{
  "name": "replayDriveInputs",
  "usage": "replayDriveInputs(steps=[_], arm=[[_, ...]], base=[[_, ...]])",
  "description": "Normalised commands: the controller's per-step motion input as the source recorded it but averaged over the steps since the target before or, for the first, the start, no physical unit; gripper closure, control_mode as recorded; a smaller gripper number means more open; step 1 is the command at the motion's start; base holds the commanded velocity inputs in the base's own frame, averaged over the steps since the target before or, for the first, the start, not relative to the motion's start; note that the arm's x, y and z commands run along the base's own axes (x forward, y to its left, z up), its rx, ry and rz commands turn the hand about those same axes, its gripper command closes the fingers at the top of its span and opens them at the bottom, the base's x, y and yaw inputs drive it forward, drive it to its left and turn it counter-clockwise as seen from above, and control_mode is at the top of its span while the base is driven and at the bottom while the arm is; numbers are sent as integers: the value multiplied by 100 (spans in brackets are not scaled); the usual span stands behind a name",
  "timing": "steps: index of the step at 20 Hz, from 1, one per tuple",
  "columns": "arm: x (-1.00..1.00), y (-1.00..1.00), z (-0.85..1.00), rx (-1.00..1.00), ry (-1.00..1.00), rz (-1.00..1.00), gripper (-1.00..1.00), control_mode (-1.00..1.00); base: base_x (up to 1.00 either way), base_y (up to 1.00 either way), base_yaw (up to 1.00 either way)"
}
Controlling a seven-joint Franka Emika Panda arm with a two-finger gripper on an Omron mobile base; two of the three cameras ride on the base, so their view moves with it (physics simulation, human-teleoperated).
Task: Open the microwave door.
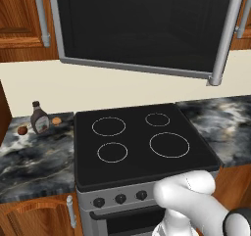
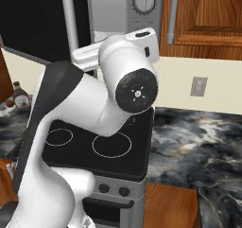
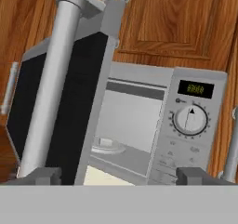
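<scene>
You see the microwave door point(image 3: 60, 102) swung wide off the microwave point(image 3: 186, 125) above the stove point(image 1: 142, 142), a small pale object point(image 3: 106, 143) on the turntable plate point(image 3: 104, 148) inside, while the gripper point(image 3: 118, 175) hangs with fingers spread, holding nothing.

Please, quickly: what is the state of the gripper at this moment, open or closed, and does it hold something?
Gripper: open, its two dark finger tips far apart, holding nothing; the long grey cylindrical bar handle of the black glass microwave door stands beyond them.
</scene>
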Motion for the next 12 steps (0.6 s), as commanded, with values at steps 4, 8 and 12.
replayDriveInputs(steps=[4, 8, 12], arm=[[52, -25, -85, -38, -11, 18, -100, -100], [67, -10, -62, -36, -21, 18, -100, -100], [74, 0, -23, -27, -21, 15, -100, -100]], base=[[0, 0, 0], [0, 0, 0], [0, 0, 0]])
